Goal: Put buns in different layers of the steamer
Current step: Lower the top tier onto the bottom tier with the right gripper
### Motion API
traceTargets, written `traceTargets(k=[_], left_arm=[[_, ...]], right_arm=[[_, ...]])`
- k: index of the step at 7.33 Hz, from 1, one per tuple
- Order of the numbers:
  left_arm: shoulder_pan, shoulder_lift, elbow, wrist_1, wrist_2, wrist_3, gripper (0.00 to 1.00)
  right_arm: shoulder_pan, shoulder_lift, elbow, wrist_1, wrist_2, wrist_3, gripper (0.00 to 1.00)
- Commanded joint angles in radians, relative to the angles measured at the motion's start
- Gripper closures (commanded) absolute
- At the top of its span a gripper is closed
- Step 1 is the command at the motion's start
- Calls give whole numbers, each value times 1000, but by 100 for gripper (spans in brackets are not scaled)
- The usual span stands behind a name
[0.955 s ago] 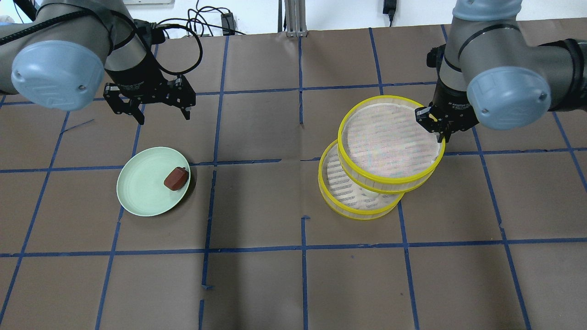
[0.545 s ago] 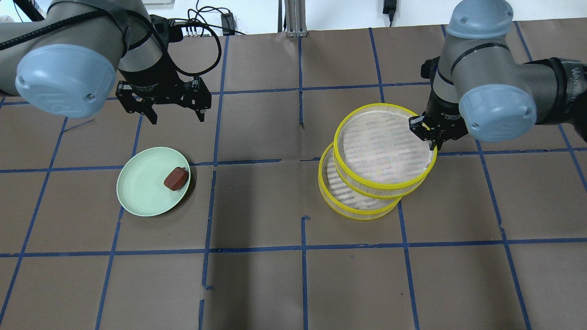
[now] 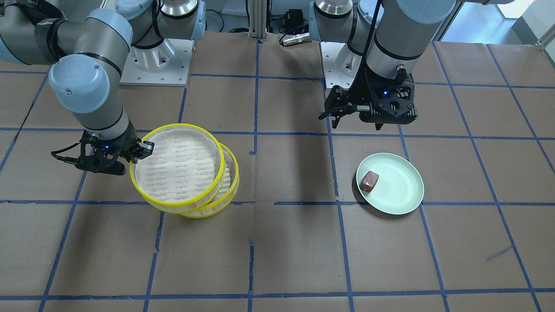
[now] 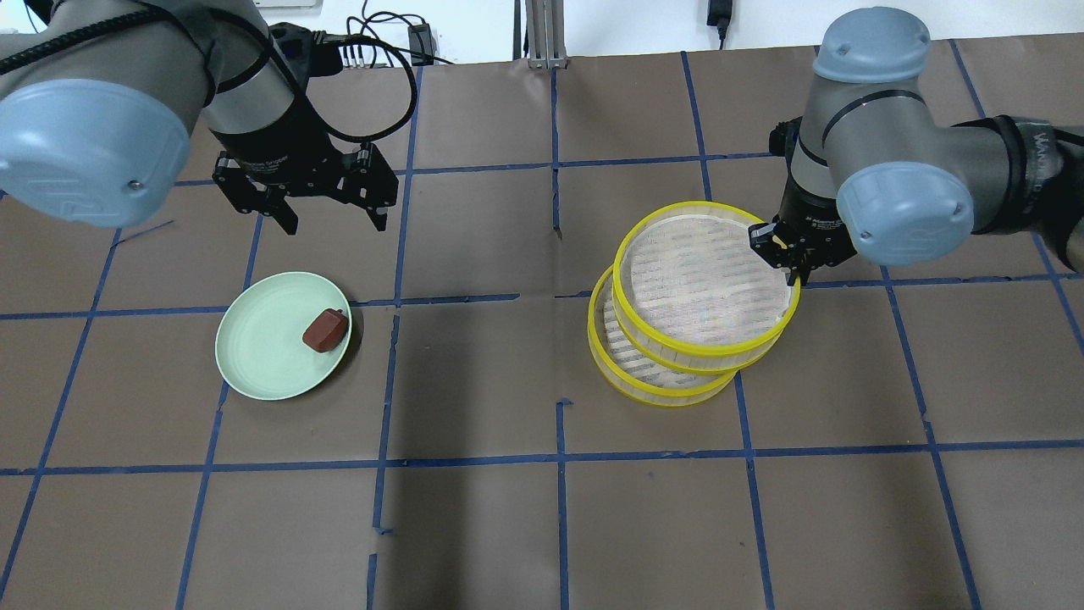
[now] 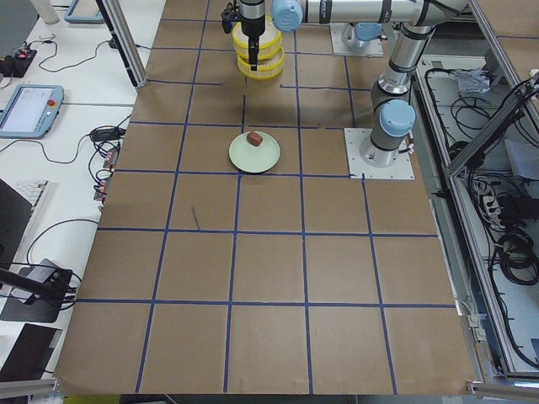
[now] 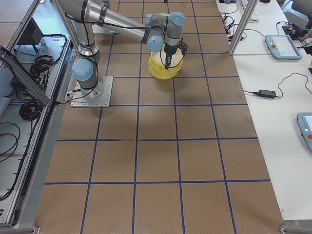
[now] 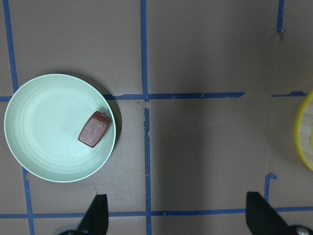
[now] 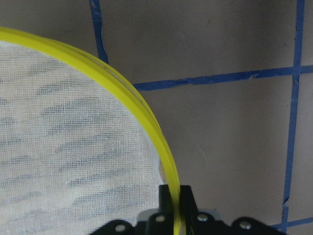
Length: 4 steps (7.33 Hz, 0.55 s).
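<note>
The dark reddish-brown bun (image 4: 325, 329) lies on the right side of a pale green plate (image 4: 262, 347); it also shows in the front view (image 3: 369, 181) and left wrist view (image 7: 95, 129). My left gripper (image 4: 334, 222) is open and empty, hovering beyond the plate. My right gripper (image 4: 792, 269) is shut on the rim of the upper steamer layer (image 4: 699, 280), holding it over the lower layer (image 4: 603, 356), offset to the far right. The right wrist view shows the fingers (image 8: 166, 196) pinching the yellow rim. The upper layer's liner is bare. The white bun is hidden.
Brown paper with blue tape lines covers the table (image 4: 542, 508). Cables and a metal post (image 4: 542, 34) stand at the far edge. A yellow steamer rim (image 7: 303, 132) shows at the right edge of the left wrist view.
My right gripper has lowered the upper layer over the lower one, covering the white bun seen in the lower layer before. My left gripper has shifted right.
</note>
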Motion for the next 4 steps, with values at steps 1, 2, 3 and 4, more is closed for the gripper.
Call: traceTargets(k=[1,2,3,4], left_arm=[[1,3,0,-6,-6,6,0],[1,0,0,-6,-4,7,0],[1,-2,0,-4,-6,6,0],[2,-8,0,-4,-7,3,0]], right_arm=[[10,5,1,2,2,15,88],[17,-14,6,1,5,47,88],[34,-41,20,-51,14,53,89],[40,-64,53,-69,15,105,90]])
